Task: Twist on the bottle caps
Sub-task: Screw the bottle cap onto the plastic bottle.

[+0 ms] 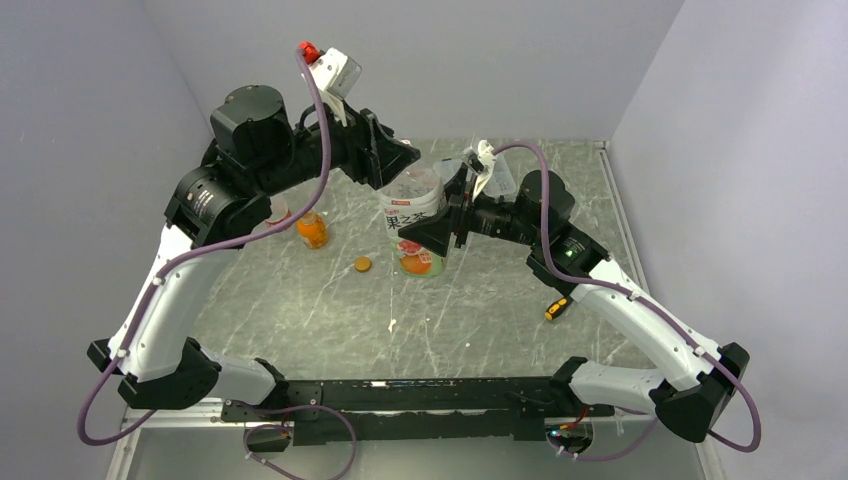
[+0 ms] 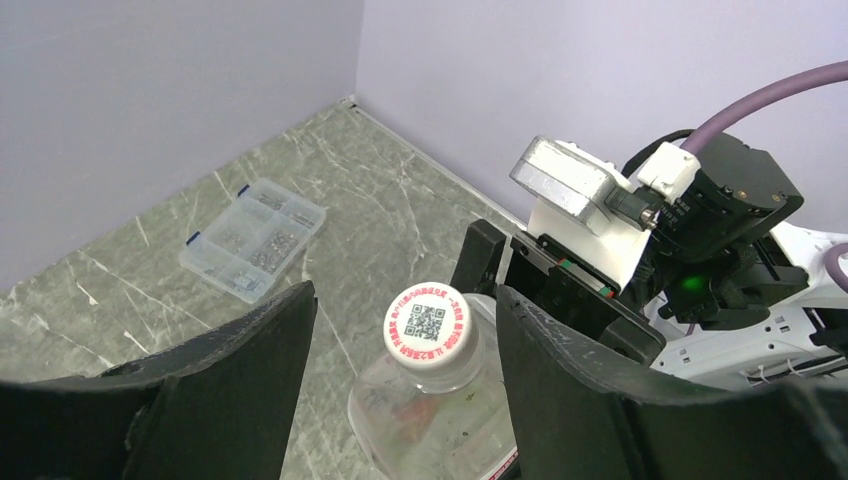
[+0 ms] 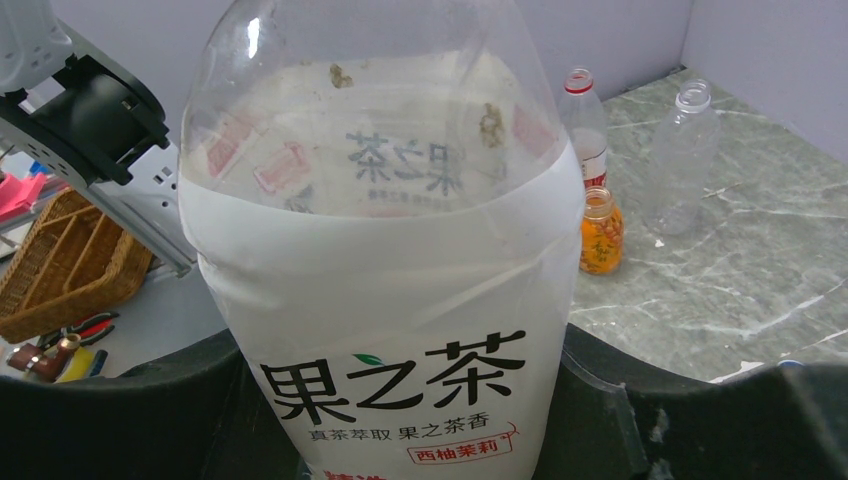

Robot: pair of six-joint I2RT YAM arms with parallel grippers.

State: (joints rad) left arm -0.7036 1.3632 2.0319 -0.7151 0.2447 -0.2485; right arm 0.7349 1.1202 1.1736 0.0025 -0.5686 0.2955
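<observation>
In the left wrist view a whitish cap (image 2: 430, 323) with a printed code sits on the neck of the white-labelled bottle (image 2: 440, 420). My left gripper (image 2: 405, 320) straddles that cap, open, with a gap on each side. My right gripper (image 3: 400, 425) is shut on the bottle's white-labelled body (image 3: 390, 300), which is held upright above the table's middle (image 1: 415, 215). An orange cap (image 1: 362, 264) lies loose on the table left of the bottle. The squat orange bottle (image 3: 600, 232), a red-ringed bottle (image 3: 583, 120) and a clear bottle (image 3: 683, 160) stand uncapped beyond.
A flat clear compartment box (image 2: 253, 238) lies near the back wall. A yellow-and-black screwdriver (image 1: 556, 308) rests by my right forearm. A wicker basket (image 3: 60, 260) shows beyond the table in the right wrist view. The squat orange bottle (image 1: 312, 230) stands beside my left arm.
</observation>
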